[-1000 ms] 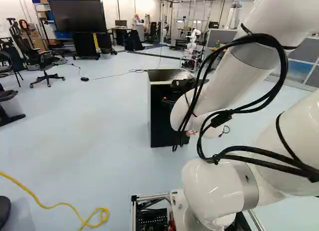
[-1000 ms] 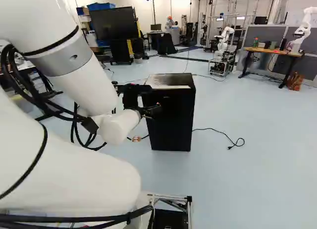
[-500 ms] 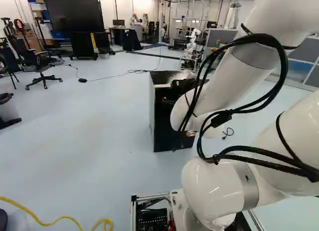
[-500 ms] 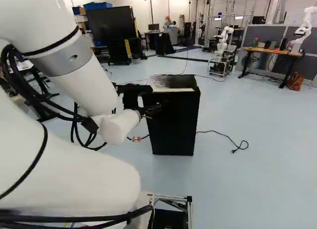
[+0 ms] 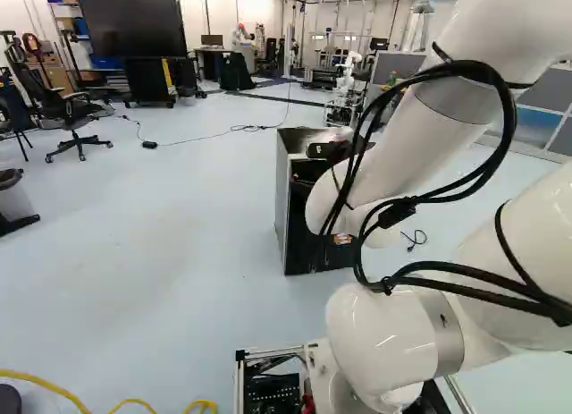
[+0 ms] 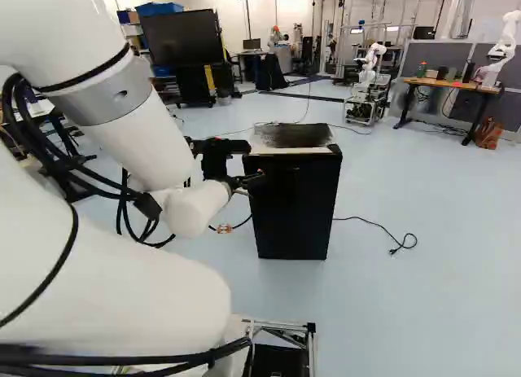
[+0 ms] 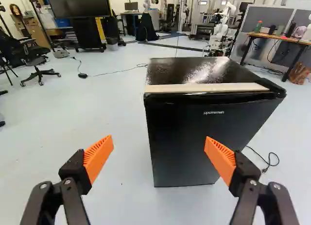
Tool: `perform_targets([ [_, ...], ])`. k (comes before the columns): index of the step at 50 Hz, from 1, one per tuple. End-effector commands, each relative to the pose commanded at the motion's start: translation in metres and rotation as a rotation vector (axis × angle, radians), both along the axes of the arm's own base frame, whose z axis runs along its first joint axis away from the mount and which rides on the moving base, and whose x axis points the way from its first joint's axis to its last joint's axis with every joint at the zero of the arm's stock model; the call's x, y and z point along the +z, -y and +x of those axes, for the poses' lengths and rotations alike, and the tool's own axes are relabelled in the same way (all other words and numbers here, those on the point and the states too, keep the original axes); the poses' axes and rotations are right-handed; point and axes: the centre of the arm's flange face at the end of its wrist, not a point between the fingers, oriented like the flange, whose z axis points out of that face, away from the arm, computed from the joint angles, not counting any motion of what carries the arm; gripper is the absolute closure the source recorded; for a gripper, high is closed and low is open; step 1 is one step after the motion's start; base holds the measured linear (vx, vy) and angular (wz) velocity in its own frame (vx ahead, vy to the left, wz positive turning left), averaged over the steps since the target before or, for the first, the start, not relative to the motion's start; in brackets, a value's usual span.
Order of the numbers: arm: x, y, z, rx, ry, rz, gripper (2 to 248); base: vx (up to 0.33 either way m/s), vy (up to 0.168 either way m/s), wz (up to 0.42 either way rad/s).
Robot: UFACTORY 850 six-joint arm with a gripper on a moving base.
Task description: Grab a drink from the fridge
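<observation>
Fridge (image 7: 187, 142) stands tall ahead of the gripper (image 7: 159, 138), more toward one orange finger (image 7: 221, 159) than the other. The gripper's fingers stand wide apart, holding nothing.

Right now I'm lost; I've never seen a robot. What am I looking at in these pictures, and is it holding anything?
The jointed white shape is a robot arm on a moving base. Two pictures look ahead from the base, left and right of the arm, so both show the same small black fridge. The third looks from the arm's end, past the gripper, a hand with two orange-padded fingers. They stand apart, so nothing is held. The fridge door looks shut, and a pale strip runs along the fridge's top front edge.
</observation>
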Motion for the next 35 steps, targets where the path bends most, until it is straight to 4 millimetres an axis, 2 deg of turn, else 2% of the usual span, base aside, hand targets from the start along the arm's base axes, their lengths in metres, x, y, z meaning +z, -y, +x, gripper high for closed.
perform_targets([
  [13,0.0,0.0,0.0,0.0,0.0,0.0,3,0.039,0.086,-0.007],
  [35,0.0,0.0,0.0,0.0,0.0,0.0,3,-0.001,-0.001,0.0],
])
